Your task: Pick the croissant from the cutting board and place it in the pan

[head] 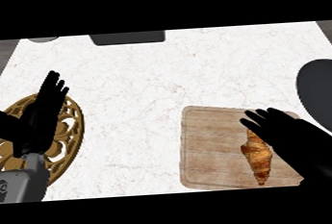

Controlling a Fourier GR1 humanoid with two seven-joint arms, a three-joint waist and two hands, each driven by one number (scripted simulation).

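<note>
1. The golden-brown, crescent-tapered croissant lay on the pale, rectangular wooden cutting board, toward the board's right side, its long axis running roughly from the far edge to the near edge and its pointed near tip close to the board's front rim.

2. The robot's black right hand sat over the board's right part, fingers straight and spread, their tips just past the croissant's far end; the hand's edge overlapped or touched the pastry's right flank, though whether there was contact could not be told. Nothing was pinched or enclosed.

3. The dark, round pan lay at the right edge of the view, just beyond the board's right corner and partly cut off.

4. The black left hand rested open, fingers up, at the left above a round, ornate gold openwork trivet on the white marbled bench.

5. Judged from its look, the croissant would be light, soft and flaky: it would crush or shed layers if squeezed, and its thin tips would likely bend or break.

6. The thick middle seemed the best place to take hold, with thumb on one flank and fingers on the other across the short width.

7. The ridged crust should offer some purchase, so slipping seemed a smaller worry than crushing.
</note>
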